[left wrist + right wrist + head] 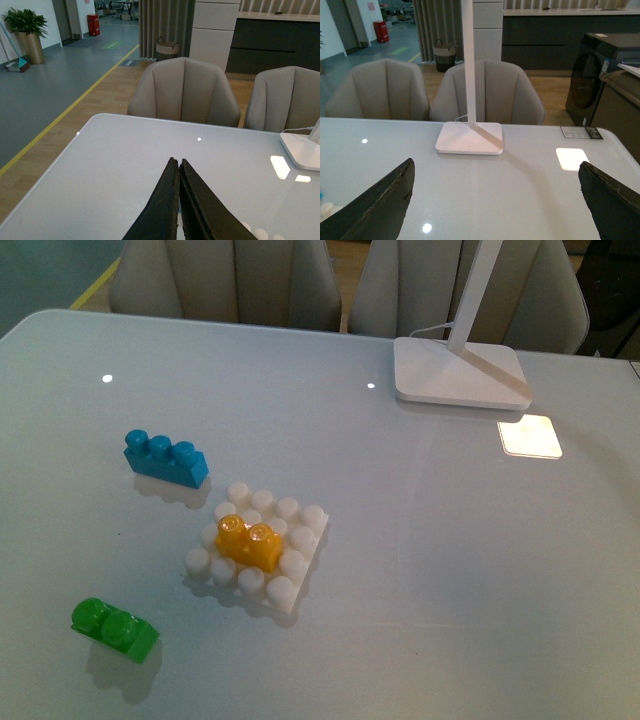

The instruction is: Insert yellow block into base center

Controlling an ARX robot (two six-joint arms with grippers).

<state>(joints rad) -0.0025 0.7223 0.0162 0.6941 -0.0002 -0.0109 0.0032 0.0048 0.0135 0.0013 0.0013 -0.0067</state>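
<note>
In the front view, the yellow block [249, 542] is sitting on the base [300, 562], over the middle studs of the grid, with white studs showing on every side of it. It is looking level and seated, though how firmly it is pressed down cannot be told from here. No arm is showing in this view. The blue brick [166, 458] and the green brick [114, 628] are lying apart from the base on the counter [450, 570], and the lamp foot [458, 371] is standing far back.

In the left wrist view, the left pincer [179, 167] is pressed closed with nothing between its fingers, pointing out over bare counter toward the chairs [184, 91].

In the right wrist view, the right pincer [496, 172] is spread wide and carrying nothing, facing the lamp foot.

Judging from this, the insertion is looking done; little seems left beyond a check that the block is holding.
</note>
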